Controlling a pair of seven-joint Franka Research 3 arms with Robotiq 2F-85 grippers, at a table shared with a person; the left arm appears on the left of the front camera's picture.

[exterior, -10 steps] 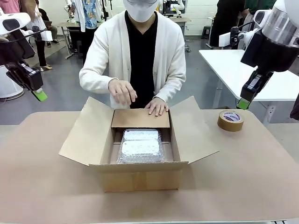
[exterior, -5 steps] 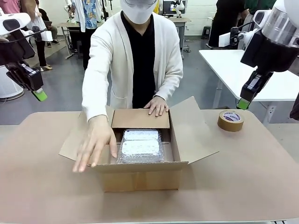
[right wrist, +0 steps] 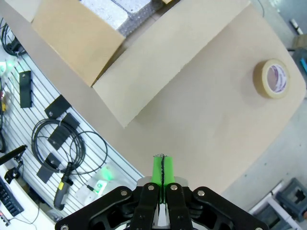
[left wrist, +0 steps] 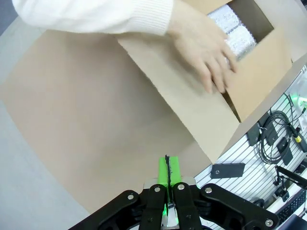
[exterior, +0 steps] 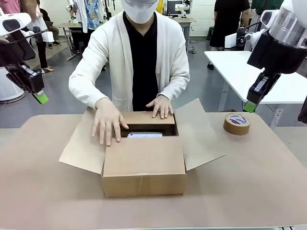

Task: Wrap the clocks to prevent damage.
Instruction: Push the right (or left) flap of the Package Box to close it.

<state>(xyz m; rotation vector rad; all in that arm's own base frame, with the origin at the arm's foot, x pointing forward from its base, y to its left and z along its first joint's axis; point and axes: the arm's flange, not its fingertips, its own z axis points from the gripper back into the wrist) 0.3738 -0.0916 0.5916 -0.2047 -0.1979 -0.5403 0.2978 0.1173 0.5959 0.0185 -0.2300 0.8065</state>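
The near flap (exterior: 144, 155) has been folded down since the earlier frame, so the clocks (exterior: 145, 135) are seen as a sliver inside the cardboard box (exterior: 144, 184) at the middle of the table (exterior: 249, 182). The bundles could be crushed if the flaps are pressed hard by the person's hand (exterior: 108, 122). The left gripper (exterior: 41, 98) and right gripper (exterior: 249, 106) are held shut and empty, raised above the far corners.

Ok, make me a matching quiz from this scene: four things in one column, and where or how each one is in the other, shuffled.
Things:
1 clocks
2 tape roll
3 left claw
4 far flap

States:
A shut, raised above the table
B inside the cardboard box
C held down by a person's hand
D lying on the table, apart from the box

Pairs: 1-B, 2-D, 3-A, 4-C
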